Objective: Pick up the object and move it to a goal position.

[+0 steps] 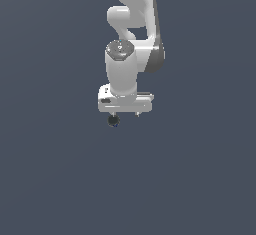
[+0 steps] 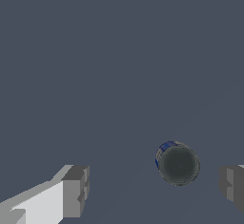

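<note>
A: What do you see on the ext. view?

B: I see the white Panda arm (image 1: 131, 39) pointing down, wrist straight. The gripper (image 1: 126, 114) hangs low, and the small dark can (image 1: 114, 121) sits just under its body, toward the exterior view's left. Only short finger stubs show there, so I cannot judge contact from this cam.

A: And the wrist cam?

B: There the can (image 2: 177, 164) is dark grey with a bit of blue at one edge. It lies between the two grey fingertips (image 2: 75, 191), but not centred: it is nearer to one pad, well apart from the other. No pad touches it.

A: Jaws?

B: Spread wide, holding nothing. Can looks to rest on the plain grey-blue floor (image 2: 119, 51); I cannot tell the gap btw. gripper and floor.
</note>
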